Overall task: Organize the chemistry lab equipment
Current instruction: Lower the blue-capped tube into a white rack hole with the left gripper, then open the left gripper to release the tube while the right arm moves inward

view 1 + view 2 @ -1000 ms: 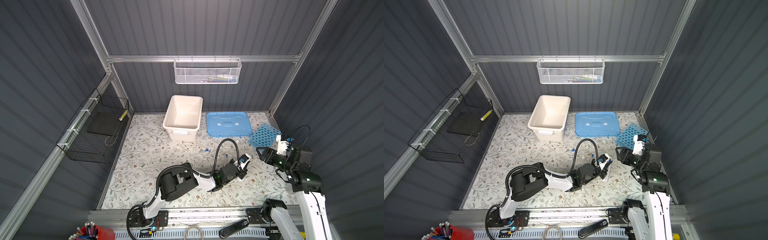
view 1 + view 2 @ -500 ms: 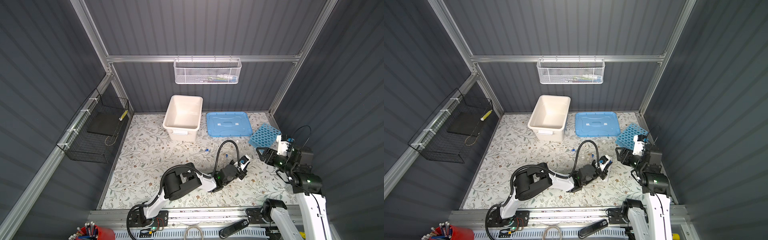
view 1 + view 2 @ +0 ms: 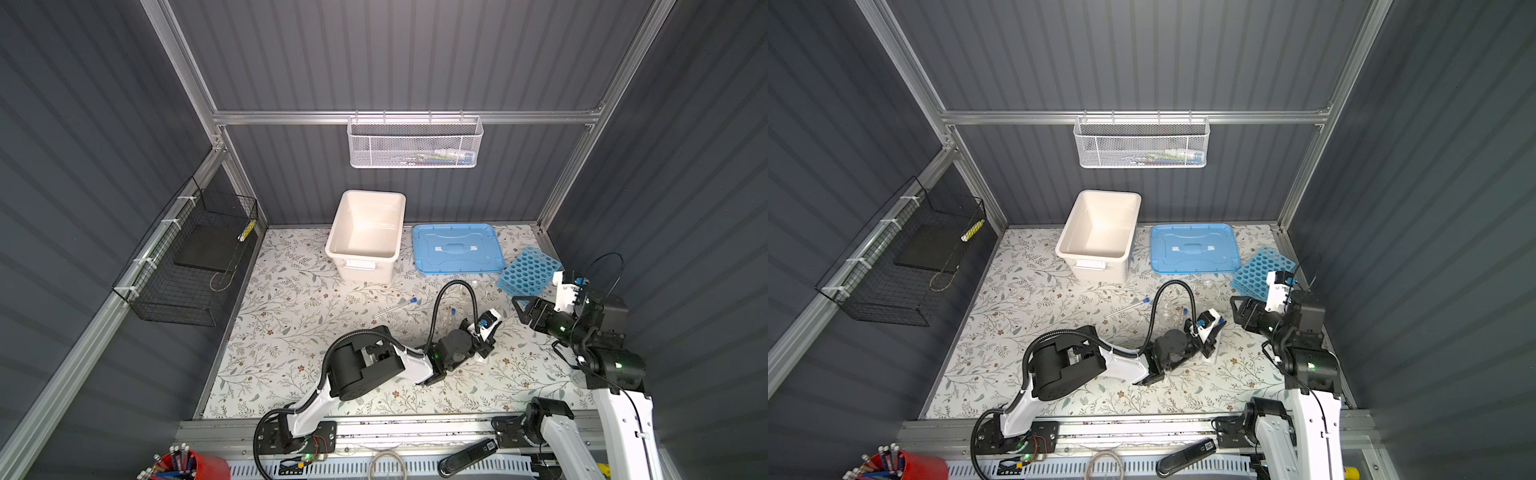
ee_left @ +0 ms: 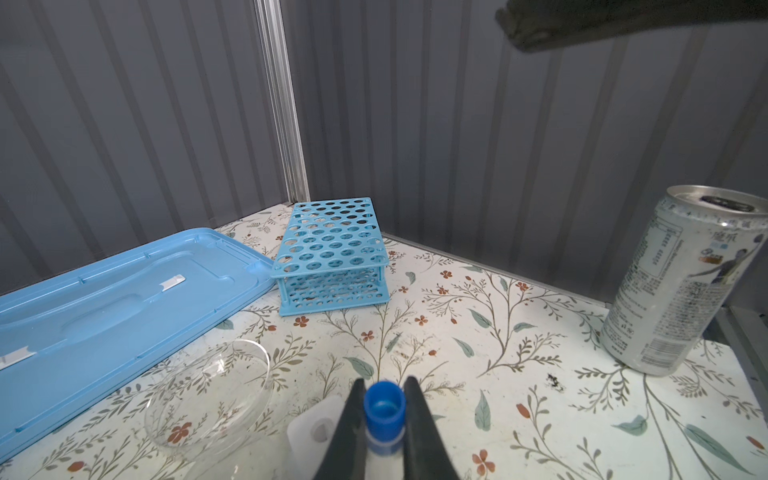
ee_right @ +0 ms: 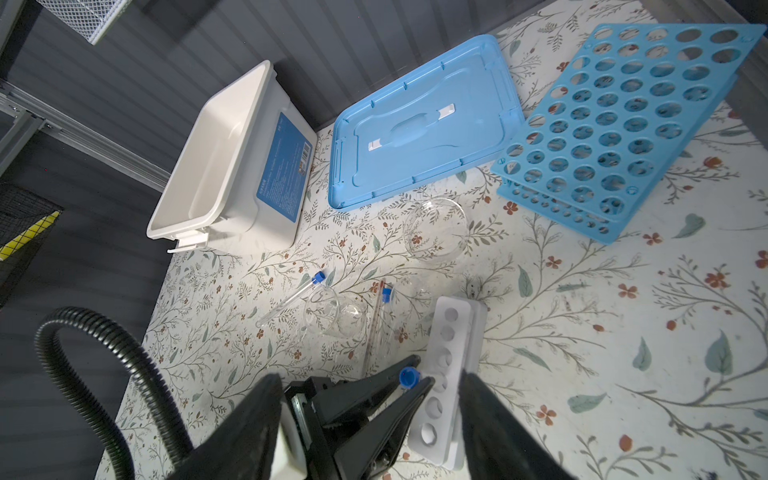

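Note:
My left gripper (image 4: 384, 384) is shut on a clear test tube just under its blue cap (image 4: 384, 409). The tube stands upright over the small white tube rack (image 5: 446, 361), near one of its holes; its lower end is hidden. My right gripper (image 5: 370, 378) hangs open above and to the right of the left gripper (image 3: 484, 347), holding nothing. A sky-blue many-holed rack (image 3: 528, 274) stands at the back right. Two more blue-capped tubes (image 5: 291, 299) (image 5: 386, 295), a thin glass rod (image 5: 374, 328), a small beaker (image 5: 336, 316) and a shallow glass dish (image 5: 434, 230) lie on the floral mat.
A white tub (image 3: 365, 232) and its blue lid (image 3: 455, 249) lie at the back. A drink can (image 4: 681, 282) stands near the right wall. A red cup of pens (image 3: 187, 467) sits off the mat at the front left. Wire baskets hang on the left and back walls.
The left arm has shifted only slightly, still holding the tube over the white rack. The right arm has not visibly moved.

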`<act>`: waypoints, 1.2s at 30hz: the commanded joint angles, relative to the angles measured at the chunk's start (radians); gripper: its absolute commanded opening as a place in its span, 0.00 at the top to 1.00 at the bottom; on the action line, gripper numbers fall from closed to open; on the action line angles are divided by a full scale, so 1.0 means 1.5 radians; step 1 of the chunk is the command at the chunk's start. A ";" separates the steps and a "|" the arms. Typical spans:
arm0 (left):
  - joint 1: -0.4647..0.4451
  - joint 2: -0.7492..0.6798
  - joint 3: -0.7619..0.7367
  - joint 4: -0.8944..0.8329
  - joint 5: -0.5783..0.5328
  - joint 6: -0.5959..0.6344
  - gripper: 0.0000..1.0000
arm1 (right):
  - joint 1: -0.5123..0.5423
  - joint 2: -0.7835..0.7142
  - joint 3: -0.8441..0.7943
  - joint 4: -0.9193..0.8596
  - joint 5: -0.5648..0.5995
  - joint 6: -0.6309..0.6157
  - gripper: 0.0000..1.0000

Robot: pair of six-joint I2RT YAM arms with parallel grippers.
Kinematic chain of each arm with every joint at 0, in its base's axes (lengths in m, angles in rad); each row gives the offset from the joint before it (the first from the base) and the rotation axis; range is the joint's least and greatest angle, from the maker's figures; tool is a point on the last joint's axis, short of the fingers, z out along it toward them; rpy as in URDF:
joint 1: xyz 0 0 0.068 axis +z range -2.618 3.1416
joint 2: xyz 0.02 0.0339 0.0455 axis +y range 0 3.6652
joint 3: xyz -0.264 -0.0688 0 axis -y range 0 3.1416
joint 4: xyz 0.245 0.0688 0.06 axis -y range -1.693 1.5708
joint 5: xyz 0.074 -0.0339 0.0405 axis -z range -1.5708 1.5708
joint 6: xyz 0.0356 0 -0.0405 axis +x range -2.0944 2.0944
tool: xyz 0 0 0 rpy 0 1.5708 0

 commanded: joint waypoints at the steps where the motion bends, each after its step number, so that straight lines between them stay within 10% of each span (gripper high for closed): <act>1: -0.002 0.014 -0.012 0.026 -0.011 0.016 0.89 | -0.003 -0.009 0.013 -0.011 -0.005 -0.012 0.31; 36: -0.009 0.039 -0.029 0.042 -0.031 -0.007 0.76 | -0.007 -0.014 0.017 -0.008 -0.014 -0.018 0.31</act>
